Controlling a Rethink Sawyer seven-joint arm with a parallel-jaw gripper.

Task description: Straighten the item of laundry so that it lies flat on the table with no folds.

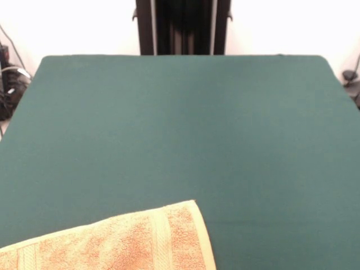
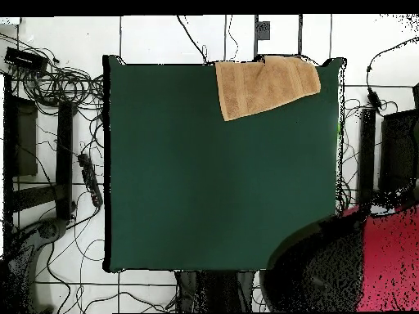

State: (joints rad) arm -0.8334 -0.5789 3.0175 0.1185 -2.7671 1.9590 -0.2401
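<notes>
Overhead view shows one dark green worktop [image 2: 221, 172] carrying one orange-tan towel [image 2: 266, 86], which lies at the worktop's top edge, towards its top-right corner, skewed to that edge. Its upper side reaches the edge. A paler woven band crosses it near one end. The red and black arm [image 2: 360, 262] lies over the worktop's bottom-right corner. The tool itself does not show in either view, so whether it is spread or pressed together cannot be told.
</notes>
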